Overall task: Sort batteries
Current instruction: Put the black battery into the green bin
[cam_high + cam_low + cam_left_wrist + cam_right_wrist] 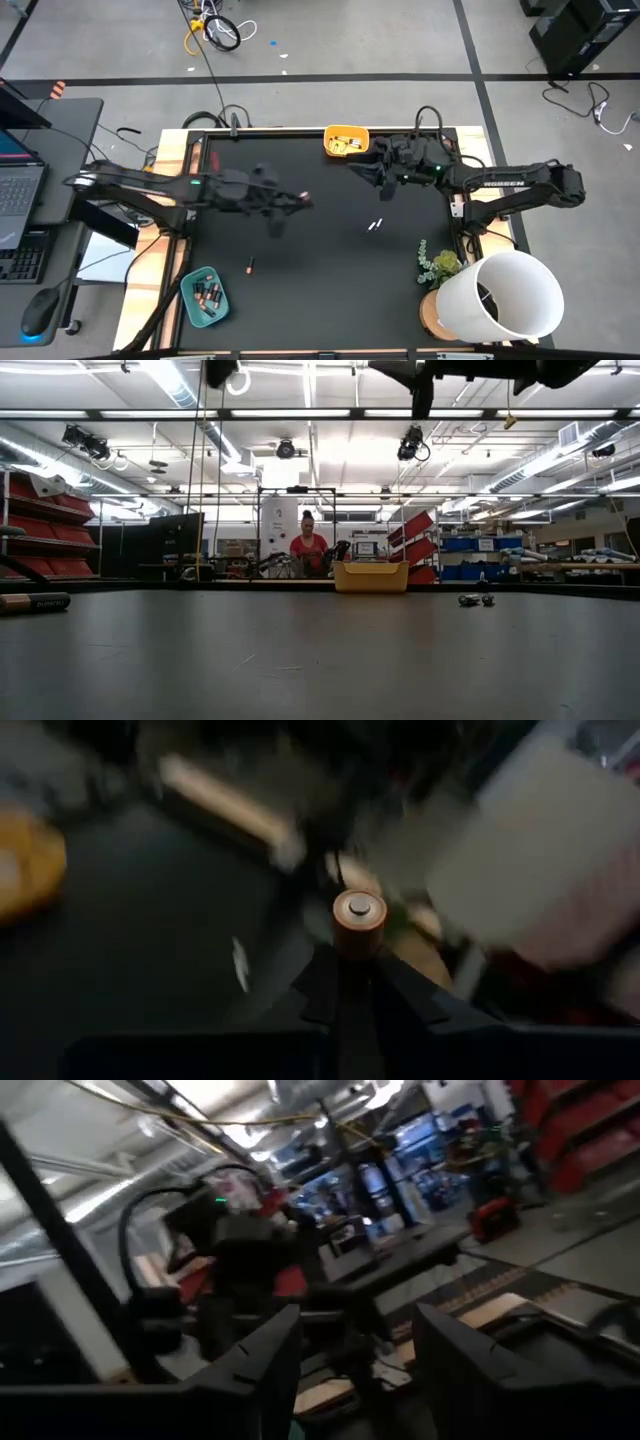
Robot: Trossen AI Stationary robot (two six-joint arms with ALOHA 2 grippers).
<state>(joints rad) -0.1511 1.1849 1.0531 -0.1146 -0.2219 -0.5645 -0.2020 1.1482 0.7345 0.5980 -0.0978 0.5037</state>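
A copper-topped battery [359, 923] was clamped upright between the left gripper's [358, 960] fingers for sorting, while the right gripper's [355, 1365] fingers were spread apart, empty.

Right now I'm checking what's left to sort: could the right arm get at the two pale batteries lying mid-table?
Probably yes. The right gripper is open and empty near the yellow tray, and bare mat separates it from the pale batteries.

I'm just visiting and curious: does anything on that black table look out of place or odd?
Mostly loose batteries. One lies alone near the teal tray, a pale pair sits mid-table, away from the yellow bin. The left end effector grips a copper-topped battery.
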